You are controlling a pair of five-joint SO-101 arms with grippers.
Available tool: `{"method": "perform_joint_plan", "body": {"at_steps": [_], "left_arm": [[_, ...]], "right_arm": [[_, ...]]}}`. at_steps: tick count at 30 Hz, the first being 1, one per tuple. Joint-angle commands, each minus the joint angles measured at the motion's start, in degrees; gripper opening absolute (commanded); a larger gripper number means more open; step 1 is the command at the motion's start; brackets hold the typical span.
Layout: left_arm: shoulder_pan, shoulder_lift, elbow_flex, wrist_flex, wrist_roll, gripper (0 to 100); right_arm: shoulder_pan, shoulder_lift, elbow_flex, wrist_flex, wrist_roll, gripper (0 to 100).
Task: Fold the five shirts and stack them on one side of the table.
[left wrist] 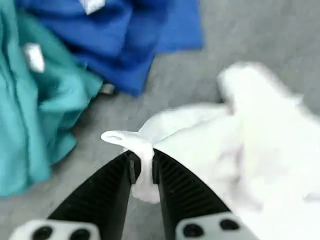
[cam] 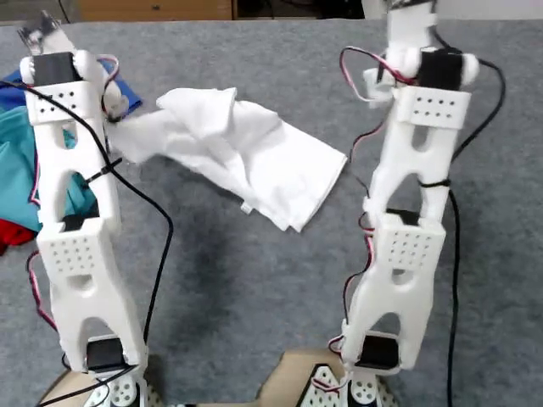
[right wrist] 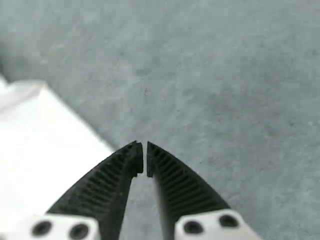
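The left gripper [left wrist: 143, 159] has its jaws pinched on just a thin edge of the crumpled white fabric shirt [cam: 246, 157] mid-table, and the right gripper [right wrist: 143, 151] sits closed on nothing beside it — a one-sided tug could slip off or bunch it into the rumpled blue cloth shirt [left wrist: 125, 40] nearby.

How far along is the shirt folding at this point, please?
Done: nothing looks folded or stacked. In hand: the left gripper is shut on a corner of the crumpled white cloth shirt; the right gripper is shut, empty, beside it. Left: that shirt, plus the blue shirt, teal shirt and red shirt heaped at the grey table's edge.
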Motion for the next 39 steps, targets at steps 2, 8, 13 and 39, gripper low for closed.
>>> {"method": "perform_joint_plan", "body": {"at_steps": [2,8,13,39], "left_arm": [[0.5,-10.1,20.8,-0.4,-3.2,2],[-2.5,-17.4,41.8,-9.6,-7.0,2],[-7.2,-24.7,63.1,-25.6,-9.2,2],[-8.1,-31.5,81.6,-47.2,-4.3,2]], "right_arm": [[-7.7,-7.2,18.2,0.6,4.1,4.8],[-20.4,-5.2,24.8,-3.8,4.2,32.5],[-30.0,-0.7,21.8,-8.6,4.0,35.6],[-32.7,23.7,-8.3,-10.5,-3.4,1.7]]}}
